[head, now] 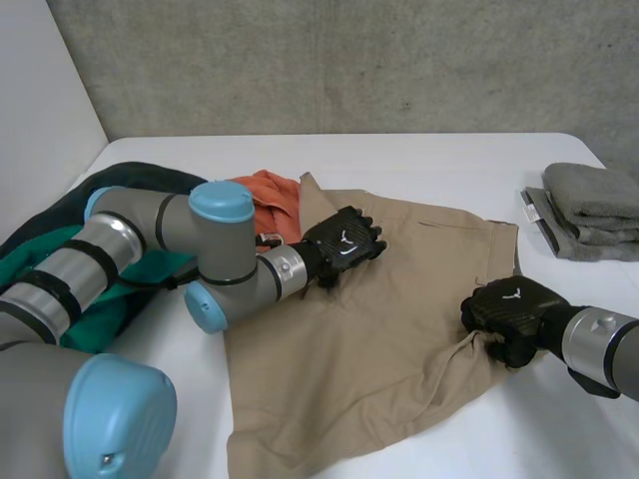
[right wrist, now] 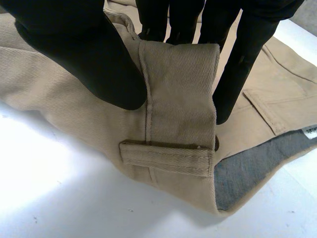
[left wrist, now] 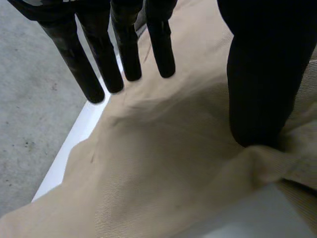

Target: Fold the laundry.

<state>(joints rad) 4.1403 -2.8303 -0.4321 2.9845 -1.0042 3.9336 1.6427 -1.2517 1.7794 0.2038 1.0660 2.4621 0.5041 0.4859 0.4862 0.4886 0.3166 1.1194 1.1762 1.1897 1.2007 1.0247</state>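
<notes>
Seemingly soft yet thick, the tan shorts (head: 369,339) lie mid-way across the worktop (head: 429,165), best held by the stiff waistband (right wrist: 181,99) the right hand (head: 511,317) pinches between thumb and fingers (right wrist: 237,64), the left hand (head: 342,247) resting straight-fingered on them.

A robot lab is probably shown: a plain white table (head: 429,165) is set against a bare concrete wall (head: 349,60).

White table (head: 429,160) — tan shorts (head: 379,339); grey towels (head: 594,210); clothes pile (head: 140,178).
</notes>
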